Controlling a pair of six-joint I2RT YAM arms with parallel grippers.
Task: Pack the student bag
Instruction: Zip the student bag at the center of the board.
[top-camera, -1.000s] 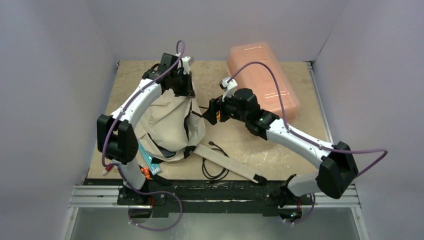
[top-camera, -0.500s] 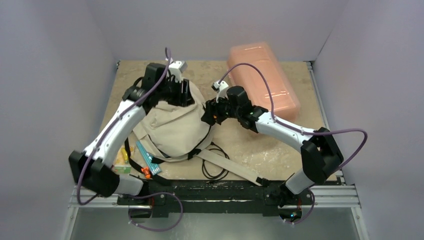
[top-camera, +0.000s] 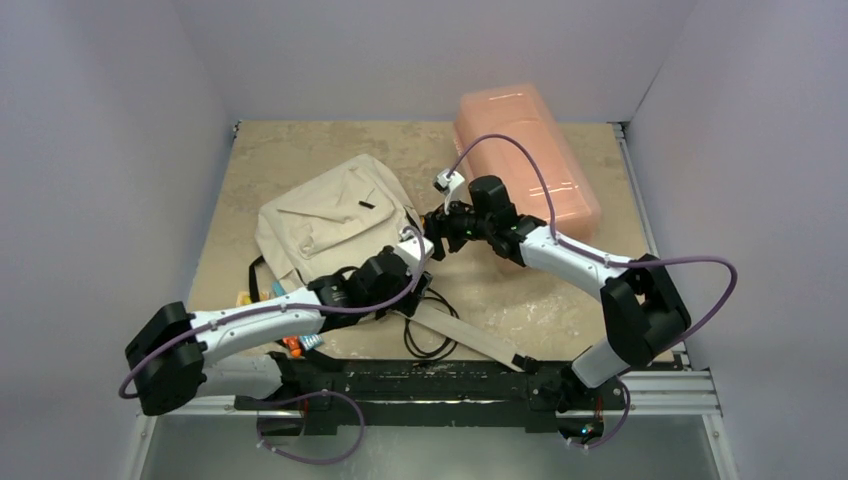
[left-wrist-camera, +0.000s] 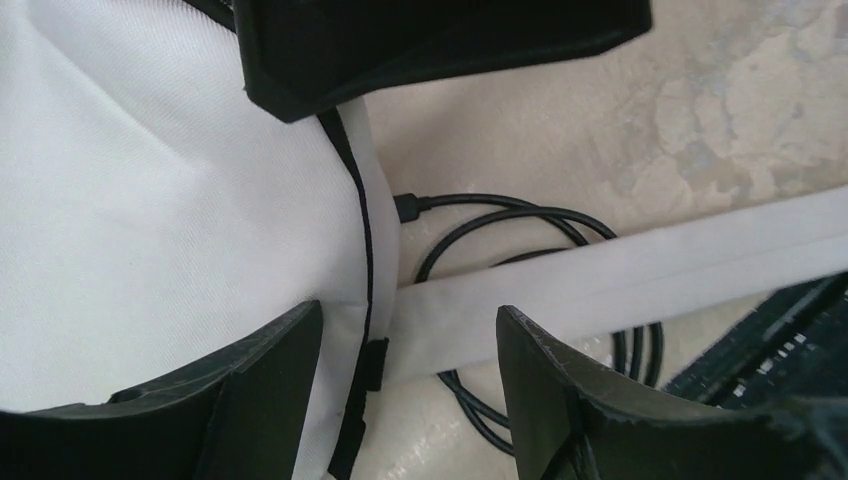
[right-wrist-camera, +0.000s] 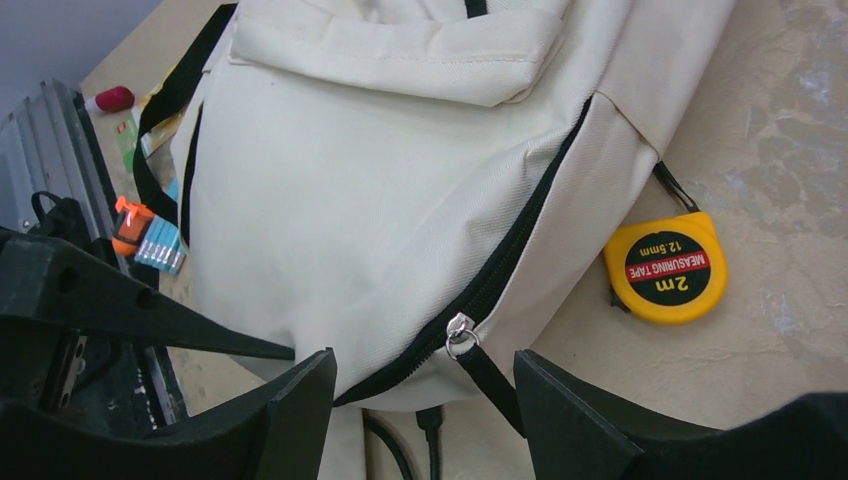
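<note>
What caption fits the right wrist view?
Open right hand above the zipper pull of the student bag, yellow tape measure beside it.

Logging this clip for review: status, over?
Left gripper open over strap; right gripper open at zipper pull. Bag lying flat, front up. Tape measure and cable beside it, unpacked.

I operate in a laboratory test cell: plain pale-violet walls (top-camera: 90, 180) enclose a mottled beige tabletop (top-camera: 290, 160), edged on my side by a silver aluminium rail (top-camera: 700, 398).
</note>
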